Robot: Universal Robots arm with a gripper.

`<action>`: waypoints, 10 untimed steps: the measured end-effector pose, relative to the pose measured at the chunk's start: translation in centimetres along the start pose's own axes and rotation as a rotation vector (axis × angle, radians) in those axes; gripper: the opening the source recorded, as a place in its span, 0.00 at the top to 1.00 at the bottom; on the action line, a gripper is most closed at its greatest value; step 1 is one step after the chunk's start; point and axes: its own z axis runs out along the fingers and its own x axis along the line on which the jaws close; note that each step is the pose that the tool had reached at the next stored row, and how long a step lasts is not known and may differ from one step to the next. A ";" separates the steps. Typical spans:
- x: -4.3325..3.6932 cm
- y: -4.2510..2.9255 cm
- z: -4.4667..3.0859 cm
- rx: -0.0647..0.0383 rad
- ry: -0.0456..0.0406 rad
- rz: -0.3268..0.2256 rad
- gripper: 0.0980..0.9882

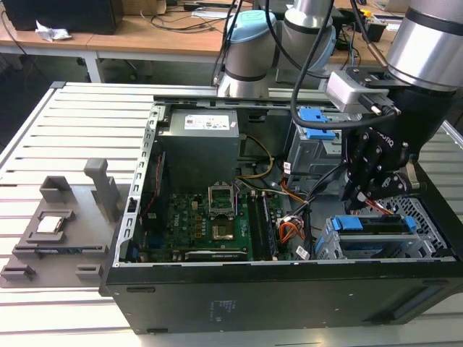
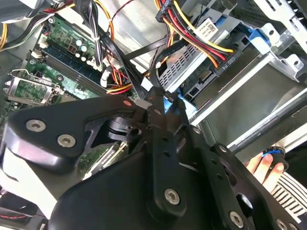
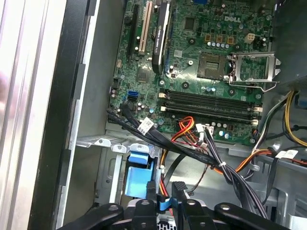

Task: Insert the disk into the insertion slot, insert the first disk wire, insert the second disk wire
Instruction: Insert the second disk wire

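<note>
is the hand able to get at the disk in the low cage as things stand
Probably yes: the hand hangs close above the disk, the case side is open, though loose wires crowd it.

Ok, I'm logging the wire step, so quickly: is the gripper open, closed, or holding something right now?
Gripper: jaws partly open, still closing.
</note>
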 end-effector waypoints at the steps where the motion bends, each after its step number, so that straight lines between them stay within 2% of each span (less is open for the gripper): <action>1: 0.00 0.00 0.00 0.000 0.0003 0.000 0.88; 7: 0.14 0.03 0.02 0.000 0.0017 0.000 0.88; 10: 1.31 0.19 0.14 0.000 0.0017 0.000 0.88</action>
